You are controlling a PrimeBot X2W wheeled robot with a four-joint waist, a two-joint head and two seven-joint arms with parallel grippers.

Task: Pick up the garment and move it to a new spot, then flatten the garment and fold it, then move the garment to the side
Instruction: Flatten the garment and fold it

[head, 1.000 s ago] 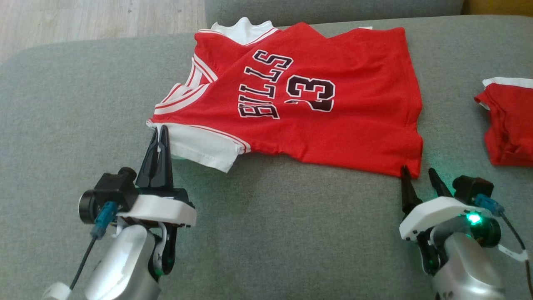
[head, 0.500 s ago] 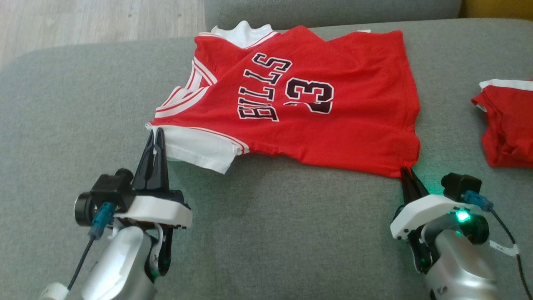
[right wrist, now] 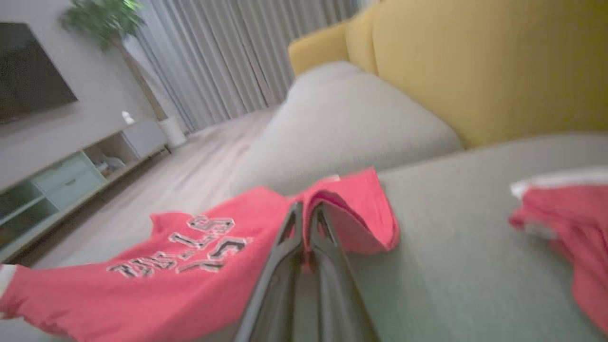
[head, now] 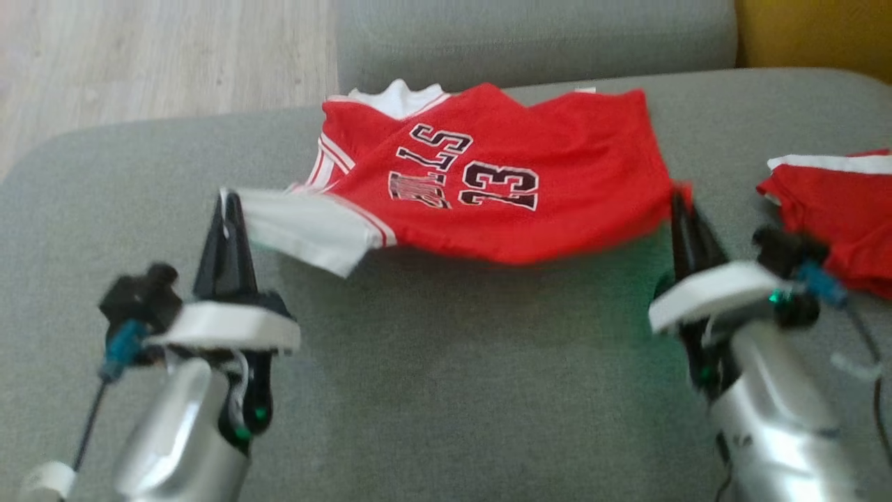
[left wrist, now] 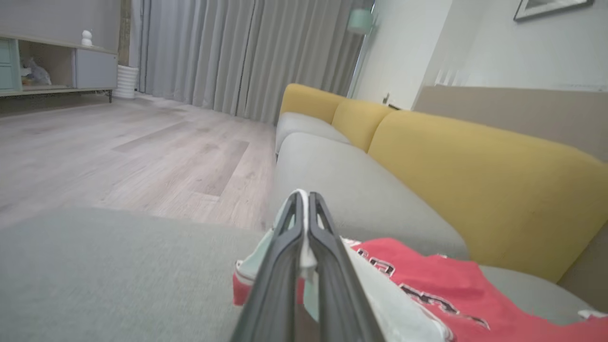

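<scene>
While your left pincer [head: 227, 209] grips the jersey [head: 557, 174] by its white sleeve, your right pincer [head: 679, 206] pinches the red hem corner, near edge hanging above the grey sofa [head: 453, 362].

A grey sofa cushion [head: 446, 390] carries everything. A red jersey [head: 557, 174] lies across its far middle, printed side up, collar toward the left. The jersey's far part rests on the fabric, while its near edge hangs clear of it with shadow beneath. Well apart, on the cushion's right side, lies a second red garment [head: 836, 209] with white trim, bunched.
</scene>
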